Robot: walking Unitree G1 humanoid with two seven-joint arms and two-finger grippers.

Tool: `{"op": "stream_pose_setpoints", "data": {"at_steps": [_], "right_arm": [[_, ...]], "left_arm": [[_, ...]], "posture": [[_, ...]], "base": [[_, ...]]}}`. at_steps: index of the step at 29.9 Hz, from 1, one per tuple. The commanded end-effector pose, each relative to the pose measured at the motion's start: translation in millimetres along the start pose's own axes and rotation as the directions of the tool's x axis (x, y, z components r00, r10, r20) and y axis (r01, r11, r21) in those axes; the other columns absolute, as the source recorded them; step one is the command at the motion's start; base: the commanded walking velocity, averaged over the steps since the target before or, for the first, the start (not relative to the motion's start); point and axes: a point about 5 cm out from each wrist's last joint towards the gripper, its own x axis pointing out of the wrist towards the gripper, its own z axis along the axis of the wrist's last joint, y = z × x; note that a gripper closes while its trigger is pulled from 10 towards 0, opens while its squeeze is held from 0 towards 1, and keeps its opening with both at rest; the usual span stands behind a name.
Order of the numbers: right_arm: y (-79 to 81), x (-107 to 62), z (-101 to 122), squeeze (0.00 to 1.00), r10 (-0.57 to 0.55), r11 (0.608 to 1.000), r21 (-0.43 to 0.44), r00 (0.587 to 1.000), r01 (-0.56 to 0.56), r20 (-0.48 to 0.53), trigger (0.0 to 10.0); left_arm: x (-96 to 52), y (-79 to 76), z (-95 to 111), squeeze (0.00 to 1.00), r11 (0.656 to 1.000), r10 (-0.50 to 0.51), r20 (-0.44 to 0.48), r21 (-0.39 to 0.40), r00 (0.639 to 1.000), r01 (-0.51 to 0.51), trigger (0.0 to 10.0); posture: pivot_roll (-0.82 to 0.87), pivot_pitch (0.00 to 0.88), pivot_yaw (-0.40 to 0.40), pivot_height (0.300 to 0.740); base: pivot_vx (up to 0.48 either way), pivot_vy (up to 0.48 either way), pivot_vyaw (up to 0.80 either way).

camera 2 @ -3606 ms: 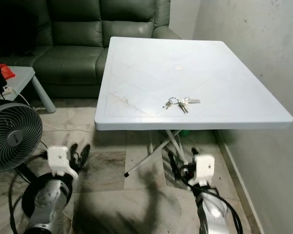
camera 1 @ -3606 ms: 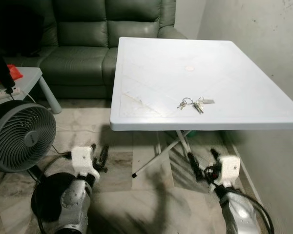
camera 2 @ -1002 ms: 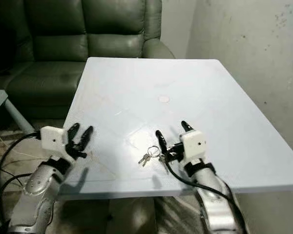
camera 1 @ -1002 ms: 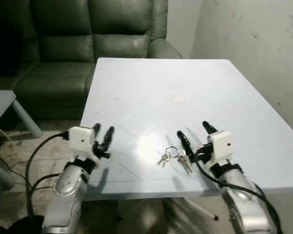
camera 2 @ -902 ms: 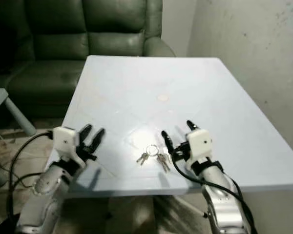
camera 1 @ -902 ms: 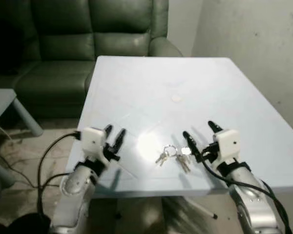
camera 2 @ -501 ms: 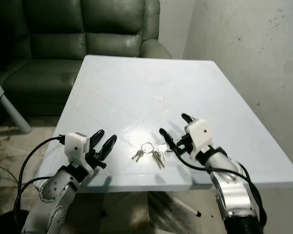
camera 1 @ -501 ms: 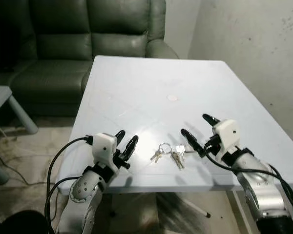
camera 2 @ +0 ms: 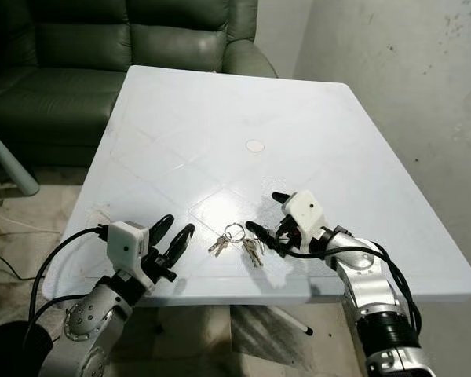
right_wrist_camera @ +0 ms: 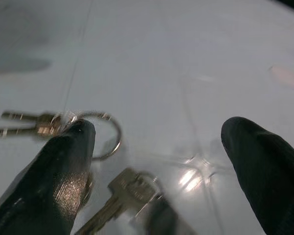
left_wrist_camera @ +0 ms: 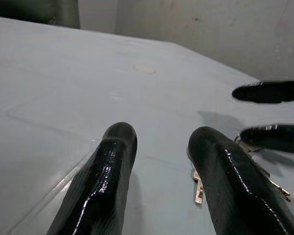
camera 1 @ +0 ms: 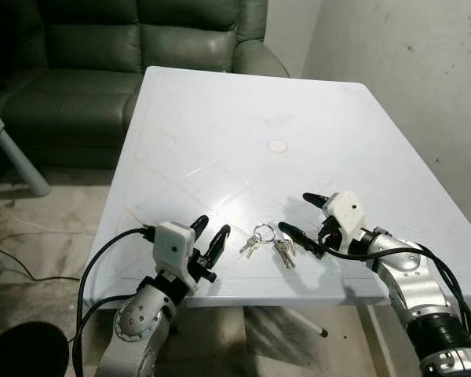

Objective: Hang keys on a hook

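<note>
White table (camera 1: 220, 118) fronting a green sofa (camera 1: 102, 47) holds keys (camera 1: 265, 239) between both spread grippers.

Sofa (camera 1: 102, 47) cropped by the top and left edges. Side table (camera 1: 8, 149) cut off at the left, one leg showing. Key teeth (right_wrist_camera: 122, 193) blurred in the right wrist view, one key partly covered by a black finger (right_wrist_camera: 59, 171). Worktop (camera 2: 220, 102) legs mostly hidden beneath.

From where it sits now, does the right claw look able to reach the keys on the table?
Probably yes: the right claw is open, its lower finger already beside the keys on the white table, with nothing lying between them.
</note>
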Motion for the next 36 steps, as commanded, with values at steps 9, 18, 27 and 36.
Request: {"op": "stream_pose_setpoints", "data": {"at_steps": [9, 18, 27, 36], "right_arm": [[-14.7, 0.0, -0.7, 0.0, 0.043, 0.998, -0.035, 0.998, -0.045, -0.039, 0.0], [-16.0, 2.3, -1.6, 0.0, 0.087, 0.996, -0.028, 0.995, -0.088, -0.041, 0.0], [-17.1, 1.4, -3.4, 0.0, 0.112, 0.993, -0.021, 0.993, -0.113, -0.049, 0.0], [-19.2, -1.0, -5.7, 0.0, 0.116, 0.993, -0.017, 0.992, -0.117, -0.058, 0.0]], "left_arm": [[-3.2, -2.6, 6.9, 0.0, 1.0, 0.015, 0.008, 0.013, 1.0, -0.015, 10.0], [-4.2, -2.1, 7.7, 0.0, 1.0, 0.026, 0.006, 0.015, 1.0, -0.026, 10.0], [-4.0, -2.7, 8.3, 0.0, 0.999, 0.027, 0.007, 0.017, 1.0, -0.027, 10.0], [-3.9, -2.1, 9.2, 0.0, 0.999, 0.031, 0.009, 0.017, 0.999, -0.031, 10.0]], "posture": [[0.05, 0.139, -0.103, 0.74], [0.05, 0.14, -0.105, 0.74], [0.05, 0.143, -0.105, 0.74], [0.05, 0.144, -0.105, 0.74]], "base": [[0.0, 0.0, 0.0], [0.0, 0.0, 0.0], [0.0, 0.0, 0.0], [0.0, 0.0, 0.0]]}}
